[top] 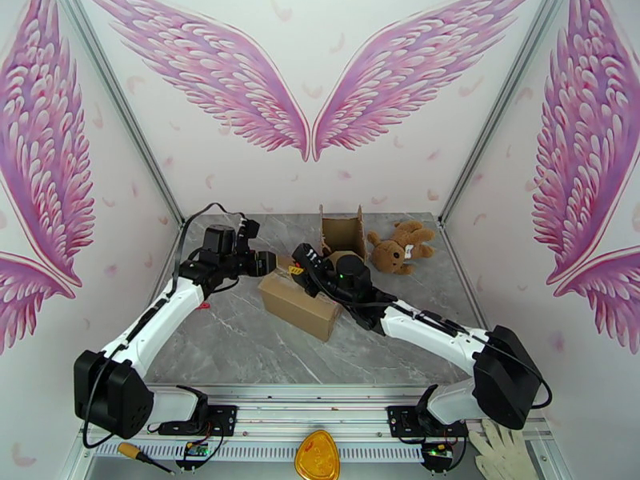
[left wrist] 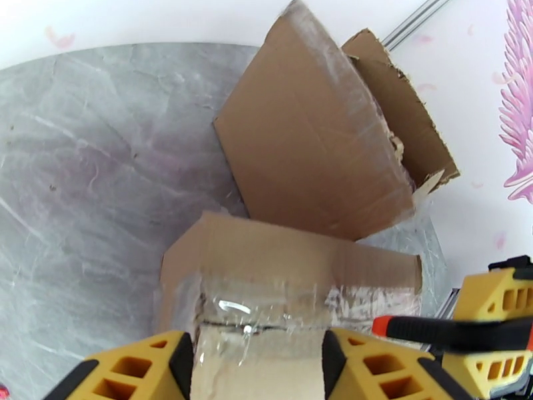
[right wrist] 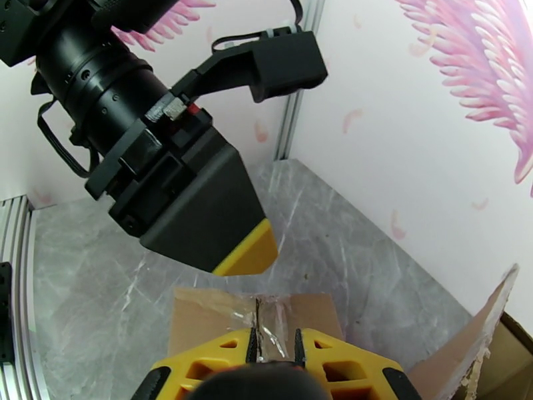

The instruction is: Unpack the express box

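Observation:
The brown cardboard express box (top: 300, 307) lies in the middle of the table, with its top taped shut. My left gripper (top: 268, 264) is at the box's left end. In the left wrist view its yellow fingers (left wrist: 136, 368) stand apart on either side of a taped flap (left wrist: 286, 261), so the left gripper (left wrist: 256, 361) is open. My right gripper (top: 302, 270) is over the box top. In the right wrist view the right gripper (right wrist: 273, 343) is shut on a black and red tool, close to the left gripper's yellow tip (right wrist: 246, 256).
A brown teddy bear (top: 402, 247) lies on the table to the right of a second, open box. Off the table's near edge lie a yellow disc (top: 318, 458), a white glove (top: 500, 451) and a screwdriver (top: 140, 456). The walls stand close on both sides.

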